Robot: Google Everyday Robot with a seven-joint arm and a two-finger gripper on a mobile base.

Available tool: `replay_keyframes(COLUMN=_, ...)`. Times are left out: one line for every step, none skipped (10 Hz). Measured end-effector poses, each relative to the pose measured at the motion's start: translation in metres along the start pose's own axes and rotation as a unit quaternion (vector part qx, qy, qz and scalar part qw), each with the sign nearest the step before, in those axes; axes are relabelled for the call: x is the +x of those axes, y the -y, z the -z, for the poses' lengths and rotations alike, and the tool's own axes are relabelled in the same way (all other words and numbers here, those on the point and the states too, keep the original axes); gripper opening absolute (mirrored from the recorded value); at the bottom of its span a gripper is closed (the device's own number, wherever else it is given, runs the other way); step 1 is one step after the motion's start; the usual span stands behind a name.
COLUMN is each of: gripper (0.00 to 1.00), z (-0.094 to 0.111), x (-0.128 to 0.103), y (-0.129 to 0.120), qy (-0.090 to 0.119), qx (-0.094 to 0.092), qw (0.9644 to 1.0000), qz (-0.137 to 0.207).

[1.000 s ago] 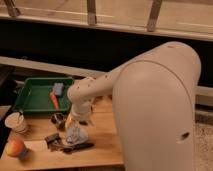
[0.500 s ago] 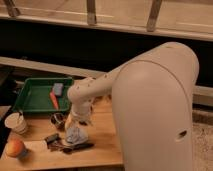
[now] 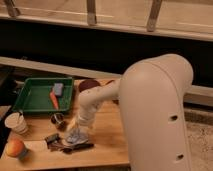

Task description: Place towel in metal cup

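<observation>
The towel [image 3: 76,135] is a pale, crumpled cloth lying on the wooden table [image 3: 107,142], near its front. My gripper [image 3: 80,126] hangs at the end of the white arm [image 3: 155,110], pointing down right over the towel and touching or almost touching it. The metal cup [image 3: 57,119] is small and dark-rimmed. It stands upright on the table just left of the gripper and towel, a short way apart from them.
A green tray [image 3: 30,105] at the back left holds a carrot [image 3: 53,100] and a blue sponge [image 3: 58,89]. A paper cup [image 3: 15,122] and an orange fruit [image 3: 15,148] sit at the left edge. Dark small items [image 3: 57,143] lie beside the towel.
</observation>
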Motion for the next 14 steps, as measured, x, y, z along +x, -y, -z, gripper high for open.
replay_keyframes(gripper=0.80, z=-0.003, x=0.000, y=0.006, qy=0.006, qx=-0.039, qw=0.9992, qz=-0.001)
replay_keyframes(gripper=0.80, z=-0.006, x=0.001, y=0.003, qy=0.008, qx=-0.057, qw=0.9984, qz=0.003)
replay_keyframes(gripper=0.80, z=-0.008, x=0.001, y=0.001, qy=0.008, qx=-0.059, qw=0.9982, qz=0.005)
replay_keyframes(gripper=0.80, z=-0.009, x=0.001, y=-0.001, qy=0.007, qx=-0.058, qw=0.9983, qz=0.006)
replay_keyframes(gripper=0.80, z=-0.006, x=0.001, y=0.003, qy=0.008, qx=-0.057, qw=0.9983, qz=0.004)
replay_keyframes(gripper=0.80, z=-0.005, x=0.001, y=0.004, qy=0.007, qx=-0.056, qw=0.9984, qz=0.004)
replay_keyframes(gripper=0.80, z=-0.005, x=0.002, y=0.004, qy=0.006, qx=-0.056, qw=0.9984, qz=0.004)
replay_keyframes(gripper=0.80, z=-0.005, x=0.002, y=0.004, qy=0.006, qx=-0.056, qw=0.9984, qz=0.004)
replay_keyframes(gripper=0.80, z=-0.006, x=0.003, y=0.002, qy=0.004, qx=-0.052, qw=0.9986, qz=0.007)
replay_keyframes(gripper=0.80, z=-0.009, x=0.004, y=-0.003, qy=0.001, qx=-0.037, qw=0.9992, qz=0.013)
replay_keyframes(gripper=0.80, z=-0.008, x=0.000, y=-0.021, qy=0.008, qx=-0.013, qw=0.9996, qz=0.024)
replay_keyframes(gripper=0.80, z=0.000, x=-0.005, y=-0.036, qy=0.020, qx=0.004, qw=0.9994, qz=0.029)
replay_keyframes(gripper=0.80, z=0.011, x=-0.008, y=-0.043, qy=0.031, qx=0.018, qw=0.9988, qz=0.032)
replay_keyframes(gripper=0.80, z=0.030, x=-0.008, y=-0.051, qy=0.044, qx=0.034, qw=0.9978, qz=0.037)
